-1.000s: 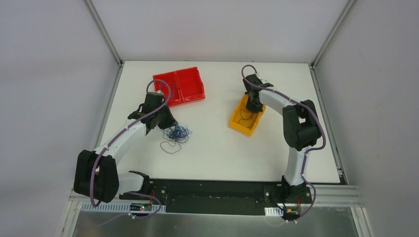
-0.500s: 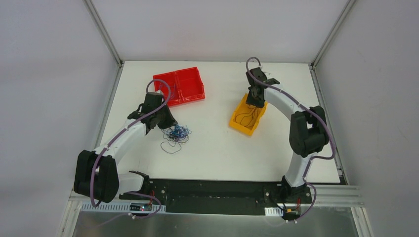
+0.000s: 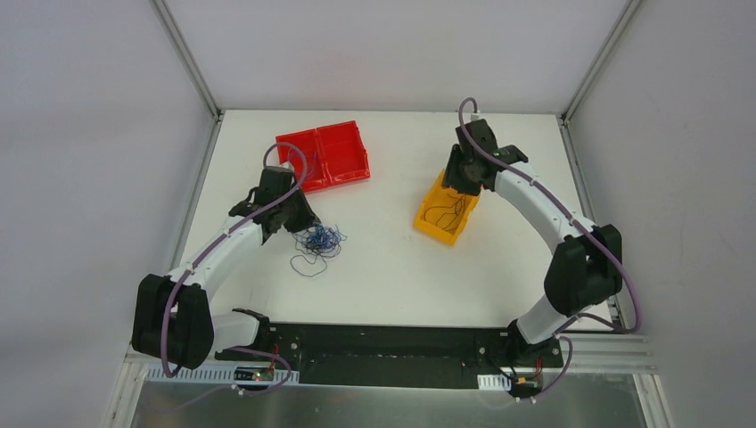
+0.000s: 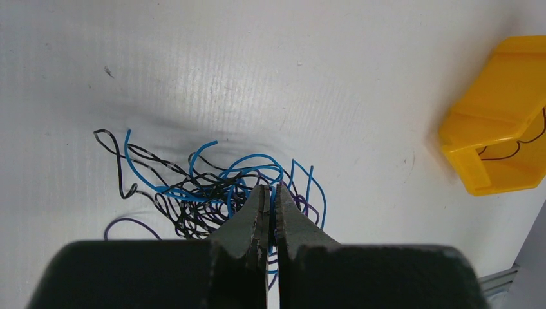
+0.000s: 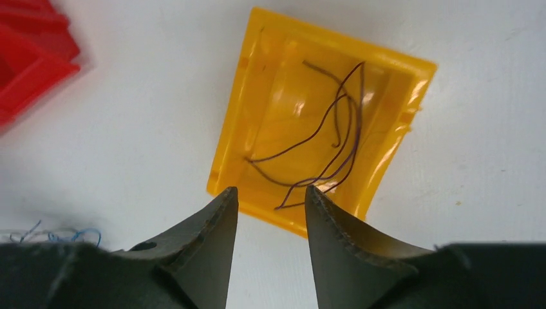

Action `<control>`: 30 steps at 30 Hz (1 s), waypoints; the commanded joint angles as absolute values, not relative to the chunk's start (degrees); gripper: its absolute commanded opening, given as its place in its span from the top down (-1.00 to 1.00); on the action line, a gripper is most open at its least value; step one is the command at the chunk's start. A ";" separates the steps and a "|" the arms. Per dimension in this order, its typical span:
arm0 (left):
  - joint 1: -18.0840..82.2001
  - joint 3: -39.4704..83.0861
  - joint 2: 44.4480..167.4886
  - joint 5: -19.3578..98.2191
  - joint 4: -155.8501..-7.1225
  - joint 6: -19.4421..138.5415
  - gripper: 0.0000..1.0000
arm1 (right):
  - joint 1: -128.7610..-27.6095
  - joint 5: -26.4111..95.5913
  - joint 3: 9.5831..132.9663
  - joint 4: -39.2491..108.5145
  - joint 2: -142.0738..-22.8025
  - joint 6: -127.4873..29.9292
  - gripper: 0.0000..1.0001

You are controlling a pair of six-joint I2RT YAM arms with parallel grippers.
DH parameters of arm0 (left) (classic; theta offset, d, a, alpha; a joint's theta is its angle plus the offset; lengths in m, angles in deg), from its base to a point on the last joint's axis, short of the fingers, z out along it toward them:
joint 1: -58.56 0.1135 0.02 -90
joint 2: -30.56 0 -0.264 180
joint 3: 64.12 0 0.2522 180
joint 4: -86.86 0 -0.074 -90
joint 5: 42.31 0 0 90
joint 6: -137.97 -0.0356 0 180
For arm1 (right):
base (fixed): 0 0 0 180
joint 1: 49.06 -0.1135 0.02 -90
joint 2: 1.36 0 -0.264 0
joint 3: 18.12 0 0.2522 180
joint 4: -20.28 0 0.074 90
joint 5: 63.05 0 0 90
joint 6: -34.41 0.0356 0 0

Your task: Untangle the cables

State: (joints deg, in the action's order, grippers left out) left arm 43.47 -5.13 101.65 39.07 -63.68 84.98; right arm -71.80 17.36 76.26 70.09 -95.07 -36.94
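Note:
The cables (image 3: 319, 239) are a small tangle of blue, black and purple thin wires on the white table, with a loose loop (image 3: 308, 265) trailing toward the near side. My left gripper (image 3: 301, 225) is at the tangle's left edge. In the left wrist view it (image 4: 271, 190) is shut on a blue wire of the tangle (image 4: 206, 187). A few dark red wires (image 5: 328, 141) lie apart in the yellow bin (image 5: 257, 129). My right gripper (image 5: 270, 193) is open and empty above that bin's edge, and shows in the top view (image 3: 456, 178).
A red two-compartment tray (image 3: 325, 156) stands at the back, left of centre, just behind my left gripper. The yellow bin (image 3: 439, 234) sits right of centre and shows at the right edge of the left wrist view (image 4: 496, 129). Grey walls enclose the table.
My right gripper has risen out of the yellow bin and moved slightly toward the far side, leaving the dark red wires in the bin. The left arm and the tangle have not moved.

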 commanded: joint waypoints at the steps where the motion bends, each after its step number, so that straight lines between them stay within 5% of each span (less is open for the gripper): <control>1: 42.44 -3.39 100.03 37.74 -63.65 84.44 1.00 | -77.70 26.35 72.41 67.95 -90.72 -39.40 0.06; 12: 40.89 -3.32 99.39 36.28 -63.72 84.25 1.00 | -86.83 32.75 67.37 59.35 -96.50 -35.36 0.07; 30: 33.25 3.62 105.47 32.33 -64.14 80.19 1.00 | -77.39 25.59 63.89 61.28 -96.63 -37.32 0.12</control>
